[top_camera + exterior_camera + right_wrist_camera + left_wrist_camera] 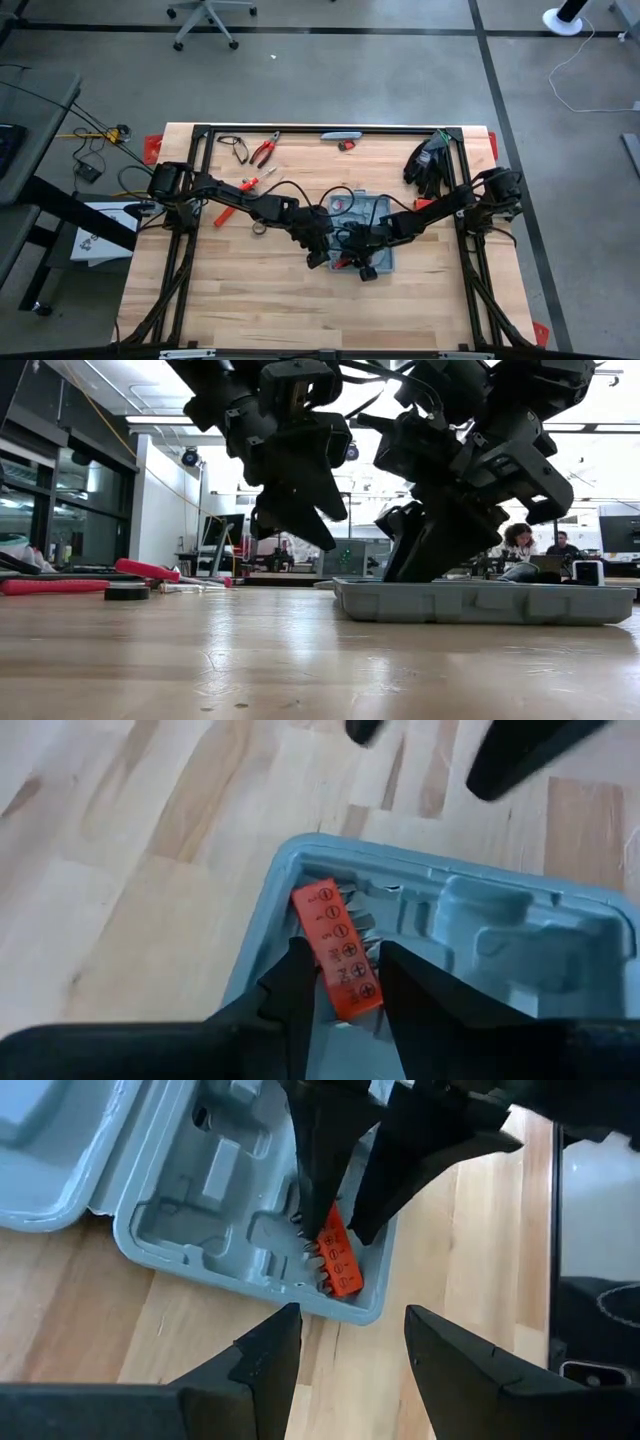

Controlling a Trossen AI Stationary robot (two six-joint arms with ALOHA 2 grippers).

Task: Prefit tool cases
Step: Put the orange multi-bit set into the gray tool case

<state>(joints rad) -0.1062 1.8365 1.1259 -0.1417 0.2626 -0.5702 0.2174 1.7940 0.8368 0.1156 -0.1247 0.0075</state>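
The grey-blue tool case [372, 215] lies open on the middle of the table, moulded slots up, and shows in the low view [480, 603] and both wrist views [200, 1210] [500, 930]. An orange bit holder [338, 1265] [335, 945] stands tilted in the tray's near-left corner. My right gripper [345, 985] reaches in from the right and is shut on that holder. My left gripper [345, 1350] hangs open above the wood just left of the same corner [318, 252], touching nothing. My right gripper pinches the orange bit holder between its two fingers, at one end of the strip [350, 992]. The fingers [320, 1180] come down from above, slanting from the table's right. The holder's other end [345, 1285] rests in the corner slot of the case, tilted.
Red-handled pliers [264, 150] and other red-handled tools [245, 185] lie on the far left of the table, with a black tape roll [127, 591]. Black gloves [425, 160] sit at the far right. Bare wood stretches along the near side. People sit in the room behind [520, 540].
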